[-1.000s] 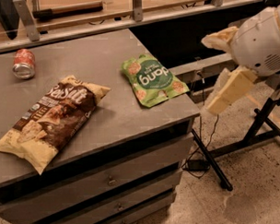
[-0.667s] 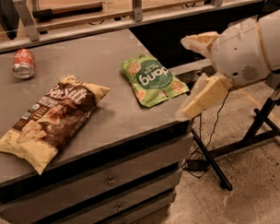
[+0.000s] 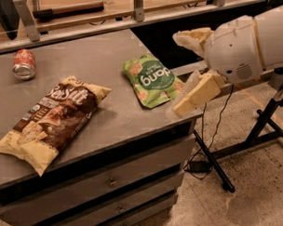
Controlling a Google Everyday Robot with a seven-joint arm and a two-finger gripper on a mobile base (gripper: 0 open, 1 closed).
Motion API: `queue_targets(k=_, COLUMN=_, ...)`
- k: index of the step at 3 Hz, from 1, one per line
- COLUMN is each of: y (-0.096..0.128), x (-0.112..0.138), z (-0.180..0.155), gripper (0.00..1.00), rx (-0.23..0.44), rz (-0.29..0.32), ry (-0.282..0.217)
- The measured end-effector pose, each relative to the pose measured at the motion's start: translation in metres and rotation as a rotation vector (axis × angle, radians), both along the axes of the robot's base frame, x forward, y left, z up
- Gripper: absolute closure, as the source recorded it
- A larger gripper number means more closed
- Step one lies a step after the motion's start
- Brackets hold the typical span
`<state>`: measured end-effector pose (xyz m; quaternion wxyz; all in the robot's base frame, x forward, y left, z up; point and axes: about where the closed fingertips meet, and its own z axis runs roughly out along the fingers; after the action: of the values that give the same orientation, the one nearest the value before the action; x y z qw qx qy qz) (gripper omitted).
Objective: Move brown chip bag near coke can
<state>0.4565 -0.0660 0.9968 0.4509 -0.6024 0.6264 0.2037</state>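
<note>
The brown chip bag [image 3: 53,122] lies flat on the grey counter [image 3: 113,118] at the front left, its "Sea Salt" lettering facing up. The coke can [image 3: 24,64] lies on its side at the back left of the counter, well apart from the bag. My gripper [image 3: 184,71] hangs over the counter's right edge, beside the green bag, far to the right of the brown bag. Its two cream fingers [image 3: 196,92] are spread wide apart and hold nothing.
A smaller green chip bag [image 3: 152,80] lies on the right part of the counter. Drawers run below the counter front. A black stand with legs [image 3: 267,124] and cables stands on the floor at right. A shelf rail runs behind the counter.
My gripper and arm have moved left from beyond the counter's right edge toward the green bag. The bags and the can have not moved.
</note>
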Motion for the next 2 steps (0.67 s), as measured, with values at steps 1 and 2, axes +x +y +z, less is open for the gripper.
queue_targets(k=1, y=0.012, x=0.008, z=-0.009, gripper=0.0, rx=0.005, rz=0.024, ry=-0.027)
queue_targets(k=2, y=0.031, x=0.027, z=-0.024, gripper=0.0, rx=0.027, rz=0.066, ry=-0.079)
